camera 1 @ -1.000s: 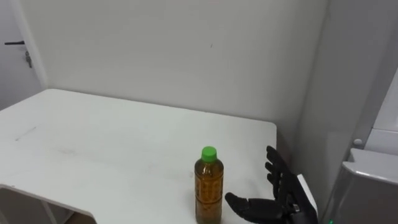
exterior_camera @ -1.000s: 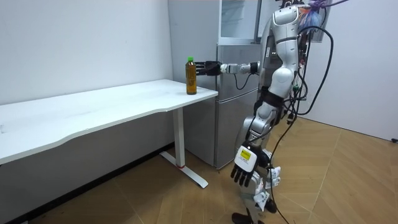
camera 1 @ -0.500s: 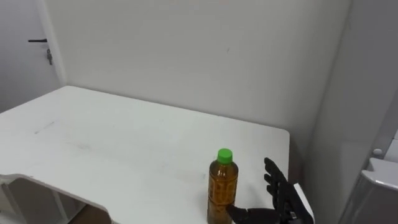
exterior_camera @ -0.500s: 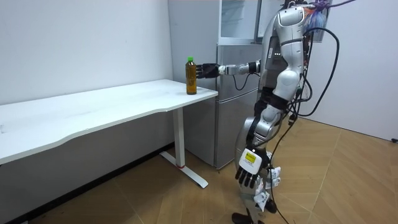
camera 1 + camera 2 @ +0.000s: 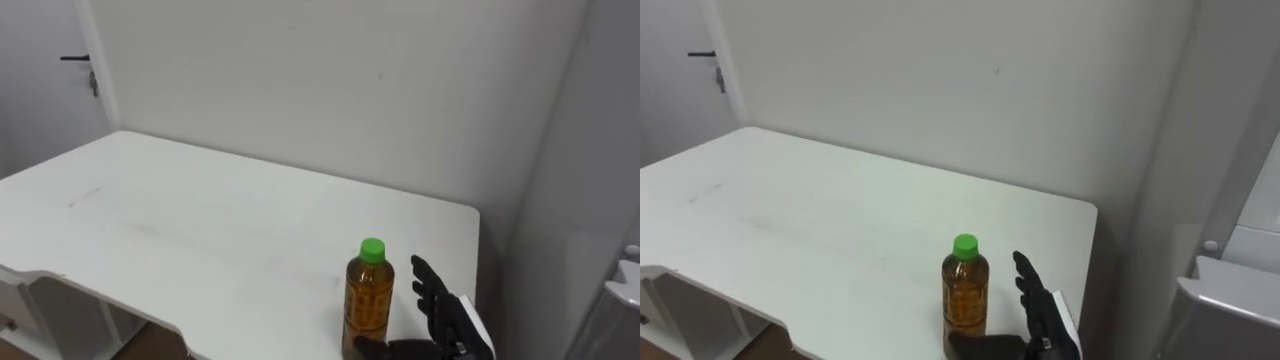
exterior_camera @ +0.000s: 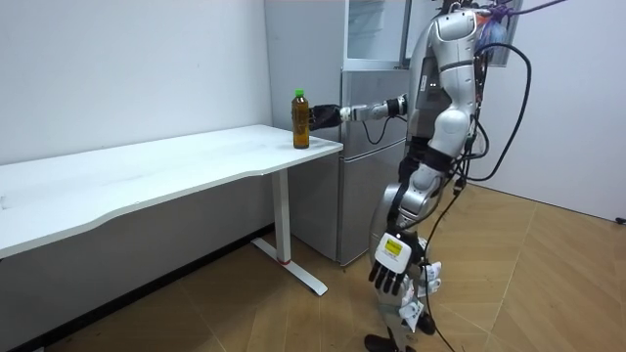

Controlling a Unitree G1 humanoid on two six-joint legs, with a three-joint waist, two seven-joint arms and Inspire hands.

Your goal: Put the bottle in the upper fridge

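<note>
1 left robot hand (image 6: 388, 277), fingers relaxed, hanging by thigh | 1 right robot hand (image 5: 445, 320), fingers straight and spread, thumb just beside bottle base | 1 bottle (image 5: 368, 300), green cap, upright at bench (image 5: 200, 230) corner | 1 fridge (image 6: 367, 147) past bench end

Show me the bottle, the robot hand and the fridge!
bottle (image 5: 367, 305): left eye view, its brown body.
right robot hand (image 5: 436, 305): left eye view, its dark fingers.
fridge (image 6: 360, 196): room view, its grey lower part.
</note>
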